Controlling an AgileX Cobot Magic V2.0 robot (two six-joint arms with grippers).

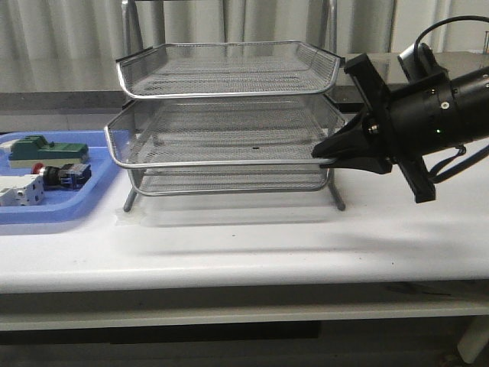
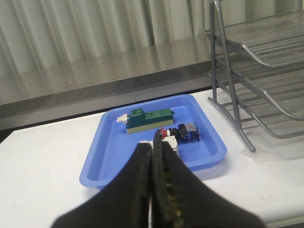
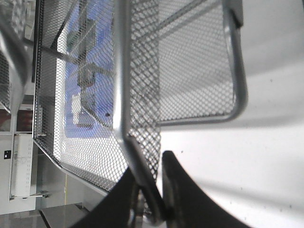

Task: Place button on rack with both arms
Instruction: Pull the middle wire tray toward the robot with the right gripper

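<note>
Front view: rack [image 1: 229,115] on white table [image 1: 252,245], grey curtain [image 1: 61,38] behind

Left gripper [image 2: 152,164]: fingers pressed together, nothing between.
Button [image 2: 180,133]: in blue tray [image 2: 102,156], 12 o'clock of gripper.
Rack [image 2: 256,71]: 2 o'clock.

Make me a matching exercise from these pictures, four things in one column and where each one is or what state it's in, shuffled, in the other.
Things:
1. button
2. right gripper
3. left gripper
4. green block

Places or states:
A. fingers pressed together, holding nothing, short of the blue tray
B. closed on the corner rim of the rack's middle tray
C. lying in the blue tray next to a white block
D. at the back of the blue tray, farthest from the camera in the front view

Pairs: 1-C, 2-B, 3-A, 4-D
</note>
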